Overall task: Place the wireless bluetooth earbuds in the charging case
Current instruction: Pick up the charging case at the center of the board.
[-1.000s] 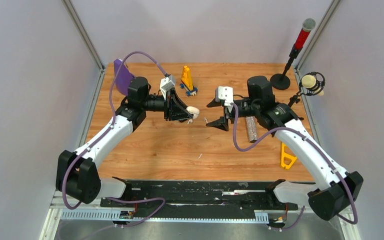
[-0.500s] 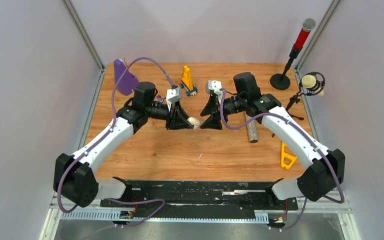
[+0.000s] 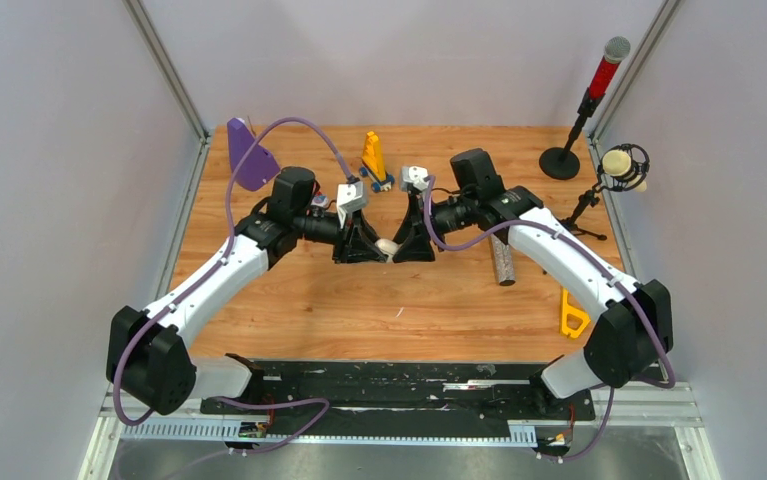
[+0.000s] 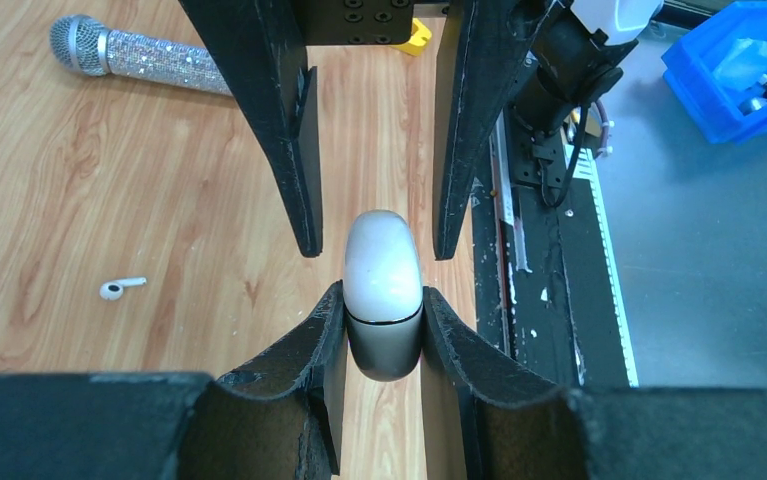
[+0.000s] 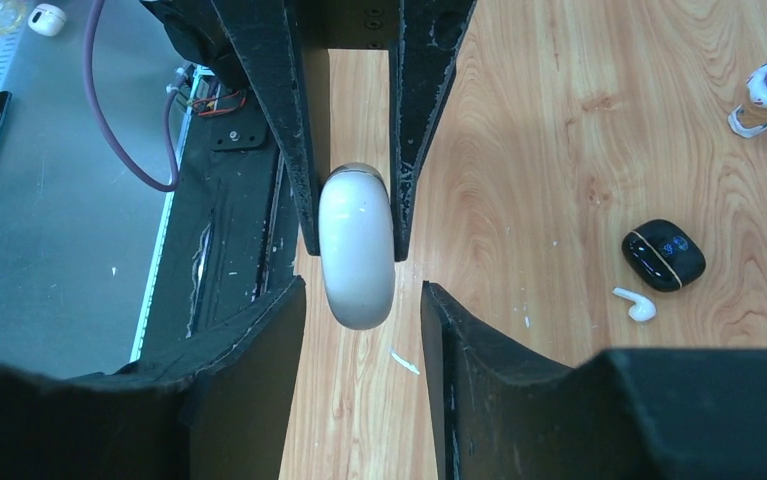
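right gripper (image 5: 361, 288) has closed in, jaws apart around one white charging case (image 4: 383, 260) clamped by left gripper (image 4: 382, 300); one black case (image 5: 663, 255), two loose white earbuds (image 5: 639, 305).

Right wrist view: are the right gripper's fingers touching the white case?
No, gaps show between the case and the right gripper on both sides.

Overhead, the charging case (image 3: 387, 246) sits mostly hidden at centre frame; left wrist view's upper-right edge crops a blue bin (image 4: 739, 75).

No legible text, label, brand or number anywhere in view.
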